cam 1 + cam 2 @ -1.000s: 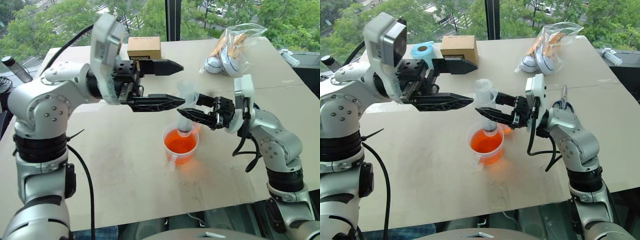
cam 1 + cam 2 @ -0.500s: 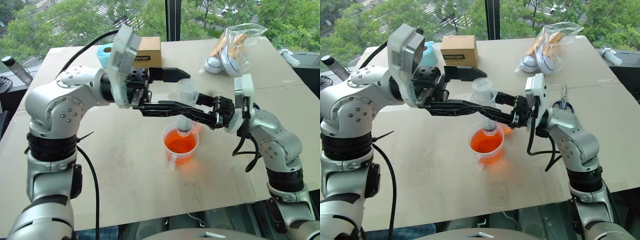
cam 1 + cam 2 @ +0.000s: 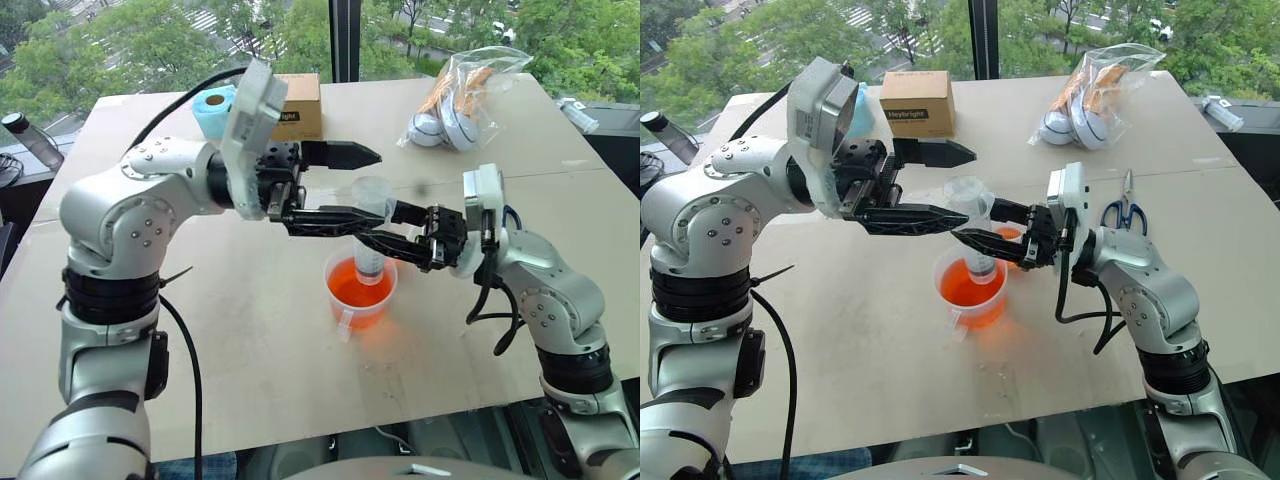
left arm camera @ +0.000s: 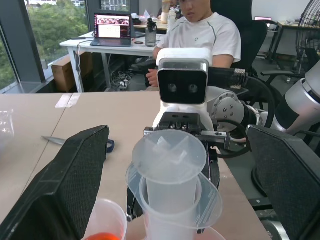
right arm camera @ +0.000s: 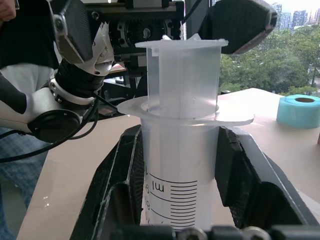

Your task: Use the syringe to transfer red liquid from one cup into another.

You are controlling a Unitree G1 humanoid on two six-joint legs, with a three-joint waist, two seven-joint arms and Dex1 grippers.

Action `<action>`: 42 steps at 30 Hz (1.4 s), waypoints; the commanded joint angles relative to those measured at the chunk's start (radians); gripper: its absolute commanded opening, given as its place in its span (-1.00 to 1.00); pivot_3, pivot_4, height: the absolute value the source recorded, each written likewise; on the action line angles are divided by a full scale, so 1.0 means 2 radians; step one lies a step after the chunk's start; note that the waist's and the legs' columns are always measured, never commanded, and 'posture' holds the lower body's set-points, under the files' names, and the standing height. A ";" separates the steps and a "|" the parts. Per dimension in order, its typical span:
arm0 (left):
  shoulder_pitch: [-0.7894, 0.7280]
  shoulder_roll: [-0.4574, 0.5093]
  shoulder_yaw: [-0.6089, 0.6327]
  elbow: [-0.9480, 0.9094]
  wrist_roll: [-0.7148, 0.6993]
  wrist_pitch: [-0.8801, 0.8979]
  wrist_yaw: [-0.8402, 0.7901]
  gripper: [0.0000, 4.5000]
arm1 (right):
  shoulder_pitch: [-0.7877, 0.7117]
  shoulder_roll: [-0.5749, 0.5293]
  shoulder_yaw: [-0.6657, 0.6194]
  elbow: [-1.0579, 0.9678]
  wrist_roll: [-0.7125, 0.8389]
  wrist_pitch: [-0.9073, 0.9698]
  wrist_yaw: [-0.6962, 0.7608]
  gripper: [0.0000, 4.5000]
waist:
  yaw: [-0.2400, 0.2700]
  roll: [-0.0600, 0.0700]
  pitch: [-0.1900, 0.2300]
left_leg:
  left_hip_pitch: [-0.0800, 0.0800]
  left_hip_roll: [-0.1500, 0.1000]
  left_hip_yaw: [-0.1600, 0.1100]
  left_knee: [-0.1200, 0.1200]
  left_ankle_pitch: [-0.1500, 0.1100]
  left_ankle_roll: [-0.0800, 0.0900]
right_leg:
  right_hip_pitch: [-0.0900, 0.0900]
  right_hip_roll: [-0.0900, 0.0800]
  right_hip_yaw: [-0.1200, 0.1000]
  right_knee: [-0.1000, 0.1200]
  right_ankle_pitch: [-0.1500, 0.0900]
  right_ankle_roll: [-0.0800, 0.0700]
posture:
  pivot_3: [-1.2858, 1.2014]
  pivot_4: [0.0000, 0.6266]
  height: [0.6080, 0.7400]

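The syringe point(image 3: 370, 262) stands upright with its tip down in the larger handled cup point(image 3: 360, 300), which holds red liquid point(image 3: 968, 288). My right gripper point(image 3: 375, 225) is shut on the syringe barrel point(image 5: 180, 165) just under its flange. My left gripper point(image 3: 966, 185) is open, with one finger on either side of the white plunger top point(image 4: 169, 155) and neither touching it. The smaller cup point(image 4: 102, 225) stands just behind the larger one with a little red liquid in it, mostly hidden by my right gripper in the eye views.
A cardboard box point(image 3: 917, 100) and a blue tape roll point(image 3: 212, 108) stand at the table's far side, and a plastic bag point(image 3: 465, 85) lies at the far right. Scissors point(image 3: 1127, 208) lie beside my right arm. A person point(image 4: 200, 30) sits beyond the table.
My left gripper's open fingers have dropped slightly to the level of the plunger top. The right gripper has kept its hold on the syringe.
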 commanded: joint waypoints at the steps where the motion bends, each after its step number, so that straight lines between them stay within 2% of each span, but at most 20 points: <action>1: 0.000 0.002 -0.001 -0.011 0.003 -0.004 -0.001 1.00 | -0.001 -0.002 0.000 -0.018 0.003 -0.017 0.005 -0.31 | 0.000 0.000 0.000 | 0.000 0.000 0.000 0.000 0.000 0.000 | 0.000 0.000 0.000 0.000 0.000 0.000 | 0.03 -0.52 1.00; 5: 0.000 -0.003 -0.005 -0.009 0.001 -0.002 0.004 1.00 | -0.001 -0.003 0.002 -0.015 0.001 -0.022 0.007 -0.31 | 0.000 0.000 0.000 | 0.000 0.000 0.000 0.000 0.000 0.000 | 0.000 0.000 0.000 0.000 0.000 0.000 | 0.03 -0.52 1.00; 6: -0.001 -0.004 -0.005 -0.009 0.000 -0.001 0.004 0.89 | -0.001 -0.003 0.002 -0.015 0.000 -0.022 0.007 -0.31 | 0.000 0.000 0.000 | 0.000 0.000 0.000 0.000 0.000 0.000 | 0.000 0.000 0.000 0.000 0.000 0.000 | 0.03 -0.52 1.00; 9: -0.002 -0.006 -0.005 -0.008 -0.002 0.000 0.002 0.50 | 0.000 -0.002 0.002 -0.016 0.000 -0.022 0.006 -0.31 | 0.000 0.000 0.000 | 0.000 0.000 0.000 0.000 0.000 0.000 | 0.000 0.000 0.000 0.000 0.000 0.000 | 0.03 -0.52 1.00; 10: -0.002 -0.006 -0.007 -0.007 0.000 -0.001 0.002 0.23 | 0.000 -0.002 0.002 -0.016 0.000 -0.022 0.006 -0.31 | 0.000 0.000 0.000 | 0.000 0.000 0.000 0.000 0.000 0.000 | 0.000 0.000 0.000 0.000 0.000 0.000 | 0.03 -0.52 1.00; 13: -0.002 -0.008 -0.008 -0.006 0.001 -0.001 0.002 -0.38 | 0.001 -0.002 0.002 -0.016 0.000 -0.022 0.004 -0.31 | 0.000 0.000 0.000 | 0.000 0.000 0.000 0.000 0.000 0.000 | 0.000 0.000 0.000 0.000 0.000 0.000 | 0.03 -0.52 1.00; 42: 0.047 -0.006 -0.031 -0.024 0.009 -0.001 -0.013 -0.37 | -0.024 0.017 -0.008 -0.006 0.004 -0.024 -0.015 -0.31 | 0.000 0.000 0.000 | 0.000 0.000 0.000 0.000 0.000 0.000 | 0.000 0.000 0.000 0.000 0.000 0.000 | 0.03 -0.52 1.00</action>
